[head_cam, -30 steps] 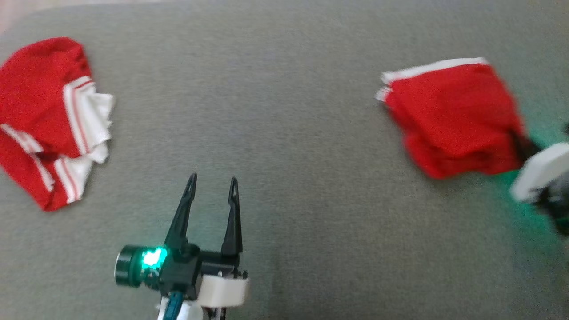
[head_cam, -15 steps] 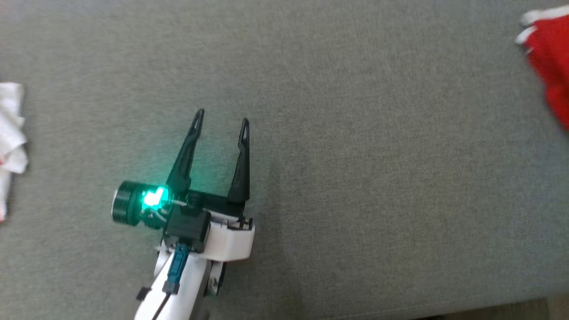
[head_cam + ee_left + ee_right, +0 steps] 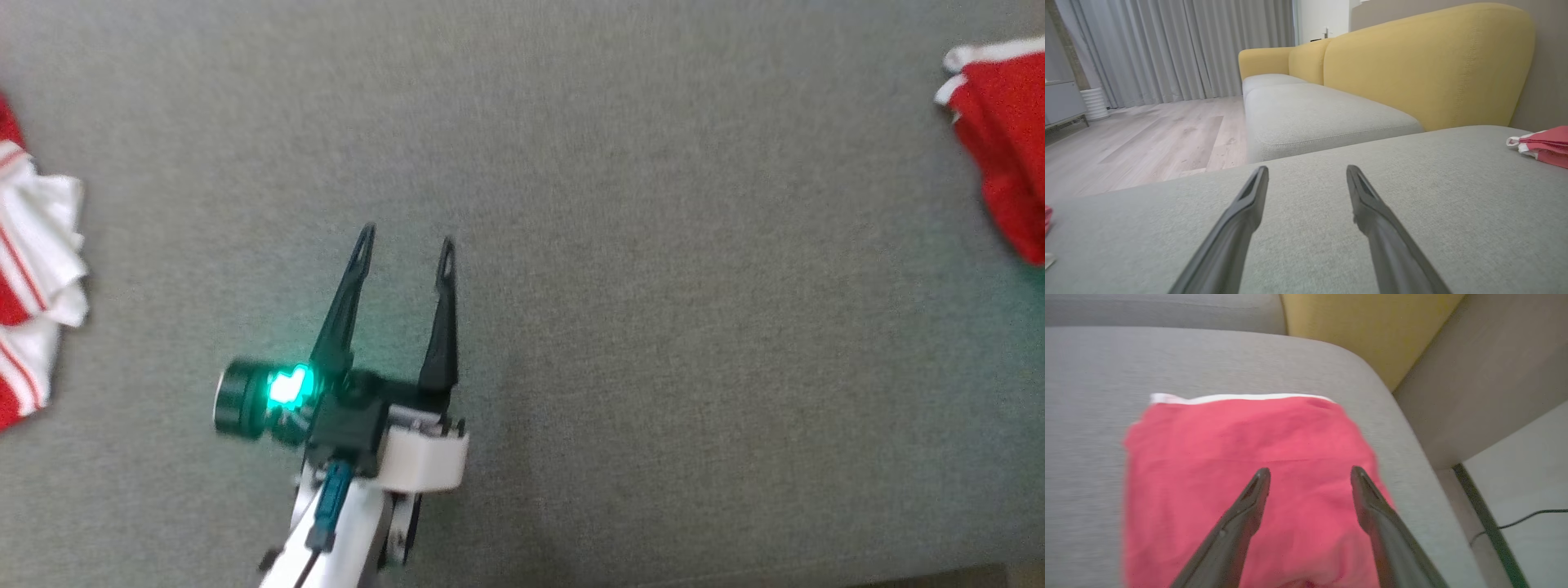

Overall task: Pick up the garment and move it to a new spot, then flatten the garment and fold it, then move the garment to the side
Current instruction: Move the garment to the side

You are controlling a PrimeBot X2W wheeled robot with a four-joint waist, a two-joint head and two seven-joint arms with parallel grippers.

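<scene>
Grey sofa cushion [image 3: 620, 245] spreads out before us, with a yellow back [image 3: 1412, 69] behind. Our folded red garment [image 3: 1241, 449] lies near the cushion's right edge. It looks soft, light and floppy, so we would pinch it at a thick folded edge. Our right gripper [image 3: 1310, 475] hangs over it, fingers [image 3: 1241, 514] spread wide, pinching nothing. Our left gripper [image 3: 404, 245] is spread too — over bare cushion, holding nothing.

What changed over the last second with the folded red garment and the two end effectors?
The right end effector let go of the folded red garment; it is now open above it, and the garment lies on the grey cushion. The head camera also turned. The left end effector stayed open, holding nothing.
</scene>
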